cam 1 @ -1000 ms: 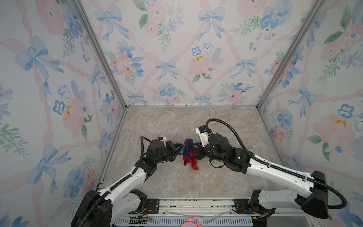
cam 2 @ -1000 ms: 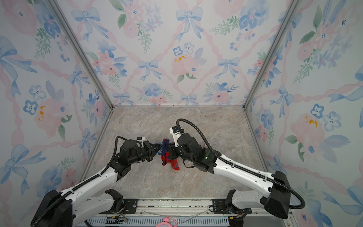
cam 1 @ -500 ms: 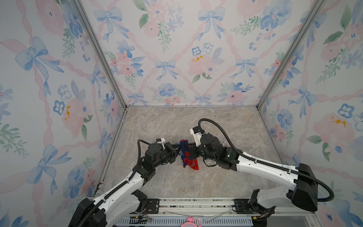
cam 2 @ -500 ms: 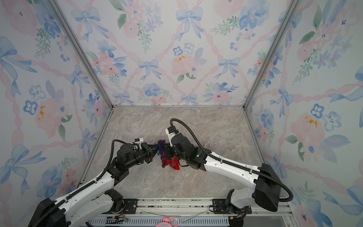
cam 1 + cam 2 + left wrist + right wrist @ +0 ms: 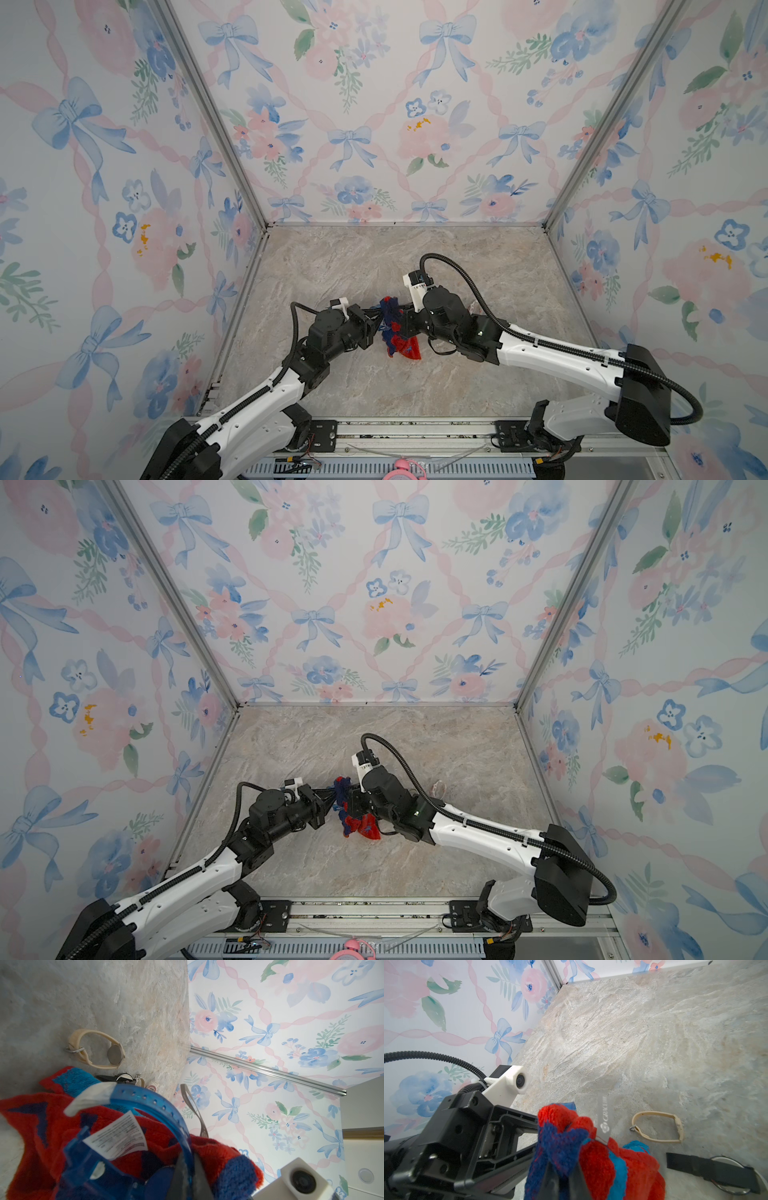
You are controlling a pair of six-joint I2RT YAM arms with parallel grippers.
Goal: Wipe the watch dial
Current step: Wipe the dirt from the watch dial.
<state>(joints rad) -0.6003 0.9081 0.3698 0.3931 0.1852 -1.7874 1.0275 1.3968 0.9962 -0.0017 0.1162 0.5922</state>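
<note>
Left gripper (image 5: 185, 1169) pinches the translucent blue plastic watch (image 5: 149, 1103) by its strap — opposite the watch, right gripper (image 5: 563, 1172) clamps red-and-blue terry cloth (image 5: 604, 1159) against it.

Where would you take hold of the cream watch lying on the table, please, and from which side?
I'd pinch the strap of the cream watch near its buckle, coming from above. It rests on its edge with the strap closed in a loop, so one jaw can drop inside and one outside, probably leaving the dial end free.
</note>
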